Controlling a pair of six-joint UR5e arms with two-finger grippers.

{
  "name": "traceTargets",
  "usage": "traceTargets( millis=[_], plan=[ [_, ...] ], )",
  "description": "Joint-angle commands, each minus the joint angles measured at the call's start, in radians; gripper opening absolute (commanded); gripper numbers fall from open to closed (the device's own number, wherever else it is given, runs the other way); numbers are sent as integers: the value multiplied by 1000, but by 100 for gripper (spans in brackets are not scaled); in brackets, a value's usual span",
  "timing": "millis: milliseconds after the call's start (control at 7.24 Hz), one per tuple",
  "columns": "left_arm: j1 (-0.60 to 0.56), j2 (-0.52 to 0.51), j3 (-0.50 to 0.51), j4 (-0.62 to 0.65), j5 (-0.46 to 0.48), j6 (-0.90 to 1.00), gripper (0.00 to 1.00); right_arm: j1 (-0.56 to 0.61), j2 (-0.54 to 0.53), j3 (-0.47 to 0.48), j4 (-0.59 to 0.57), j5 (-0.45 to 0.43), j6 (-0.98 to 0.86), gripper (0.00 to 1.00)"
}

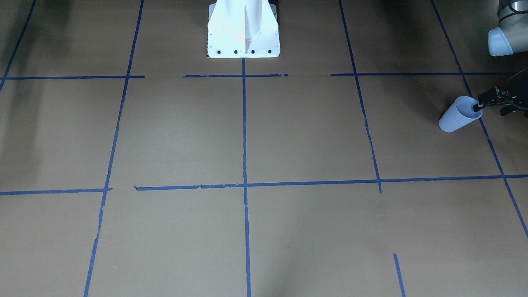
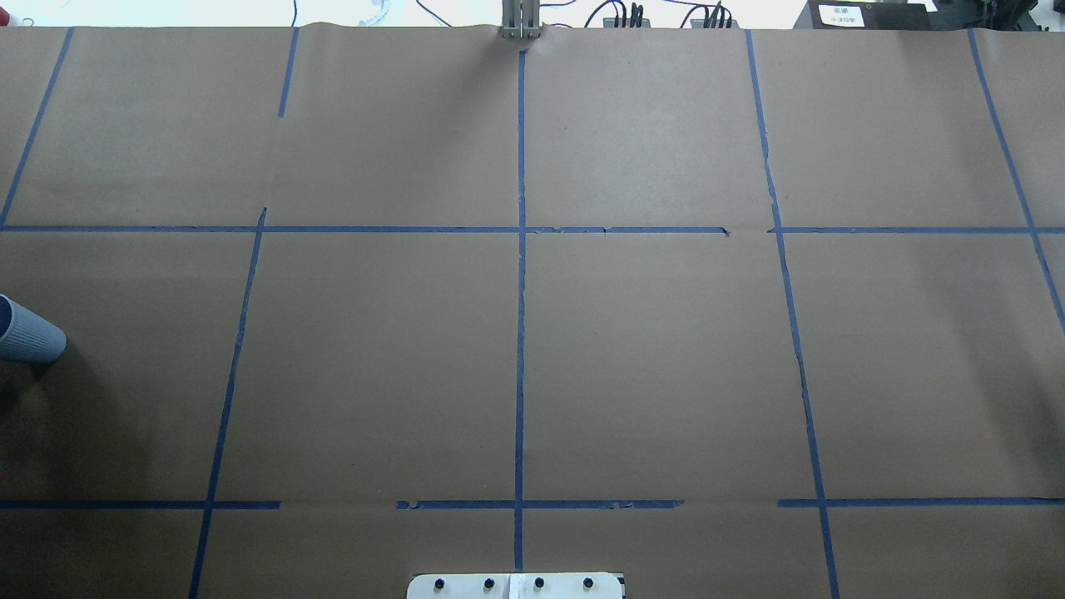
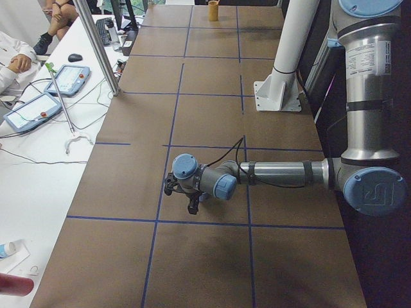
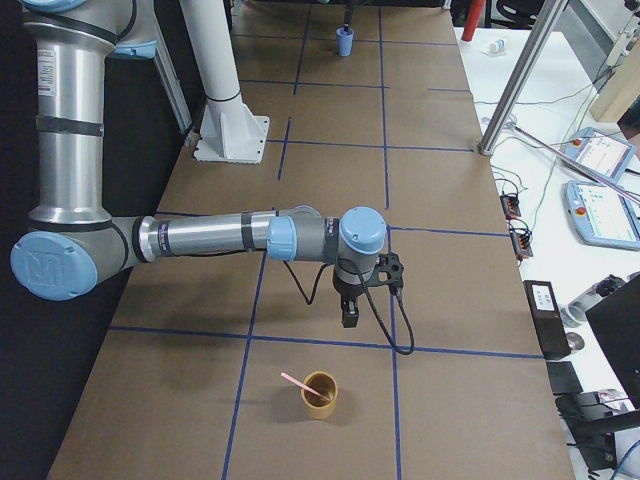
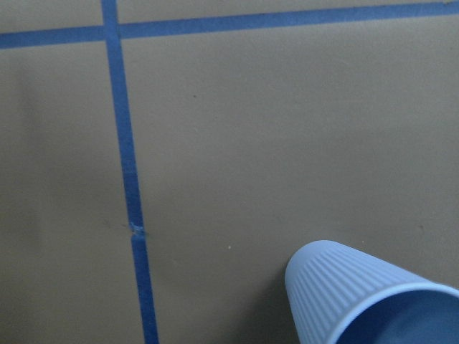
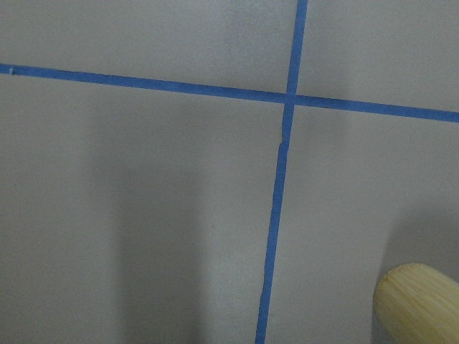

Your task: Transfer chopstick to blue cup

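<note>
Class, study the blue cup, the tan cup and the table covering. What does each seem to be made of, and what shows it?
Blue cup: probably plastic, matte, with fine moulded vertical ribs. Tan cup: perhaps bamboo or wood, judging by faint lengthwise streaks on a pale matte wall. Table covering: looks like brown paper, matte, slightly rippled at its far edge.

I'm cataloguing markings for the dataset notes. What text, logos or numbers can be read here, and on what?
"UR", a stylised logo: on the left arm's blue joint cap; apparently the same on the right arm's blue joint cap.
White label on the black box past the table's far edge: too small to read.
Pendant screens: blurred, unreadable.
Blue cup: no text.
</note>
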Motion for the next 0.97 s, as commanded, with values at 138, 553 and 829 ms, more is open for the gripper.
traceTargets(
  millis=[138,553,829],
  plan=[
    [34,-42,2,2,2,-37,8,0,0,-1,-1,0,0,100],
    [37,-156,-55,6,-102,-203,0,-3,2,-1,0,0,0,100],
    [152,-327,-157,9,-121,-610,0,-3,3,10,0,2,0,100]
  ],
)
